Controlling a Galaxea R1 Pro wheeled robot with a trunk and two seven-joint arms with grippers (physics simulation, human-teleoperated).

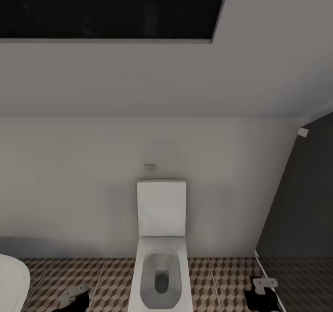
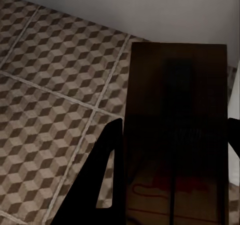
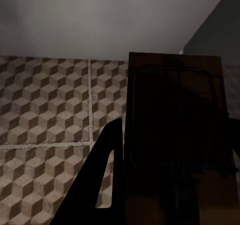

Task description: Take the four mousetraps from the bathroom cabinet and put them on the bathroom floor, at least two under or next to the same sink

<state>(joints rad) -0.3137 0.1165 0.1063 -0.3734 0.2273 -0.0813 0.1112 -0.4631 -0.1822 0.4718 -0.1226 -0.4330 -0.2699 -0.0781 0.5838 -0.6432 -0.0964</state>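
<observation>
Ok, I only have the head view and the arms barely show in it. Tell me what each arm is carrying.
Observer: In the left wrist view, a mousetrap sits between the left jaws. It is a flat brown board.
Operator: Now the right arm.
Observer: A second mousetrap sits between the right jaws, with its dark wire frame facing the camera.
Operator: Report what lies beyond them.
Observer: The cube-patterned bathroom floor runs past both traps to a pale wall.
</observation>
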